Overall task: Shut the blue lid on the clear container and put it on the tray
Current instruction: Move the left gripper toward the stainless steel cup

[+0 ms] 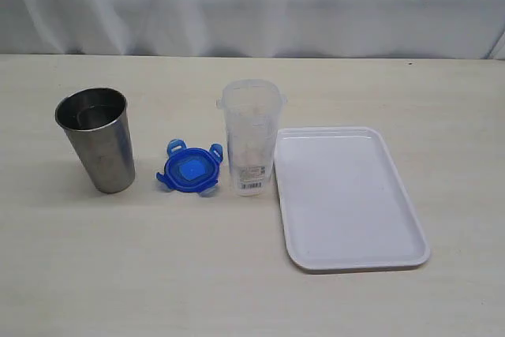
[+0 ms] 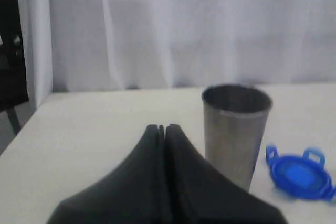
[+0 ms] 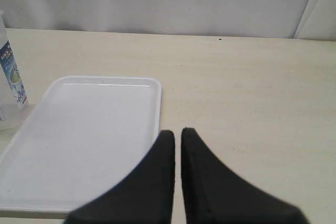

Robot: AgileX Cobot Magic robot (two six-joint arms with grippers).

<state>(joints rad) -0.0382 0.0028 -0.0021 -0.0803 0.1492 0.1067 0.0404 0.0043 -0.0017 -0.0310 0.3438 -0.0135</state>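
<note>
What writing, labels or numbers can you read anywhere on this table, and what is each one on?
On the clear container, a white label low on its side: barcode and small print, too small to read.
On the same container in the right wrist view, a sticker with blue print: too blurred to read.
On the blue lid, the steel tumbler and the tray: no writing visible.

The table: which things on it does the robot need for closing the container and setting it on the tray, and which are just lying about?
Needed for the job: blue lid, lying flat on the table; clear container, standing open; tray.
Just lying about: steel tumbler.
</note>
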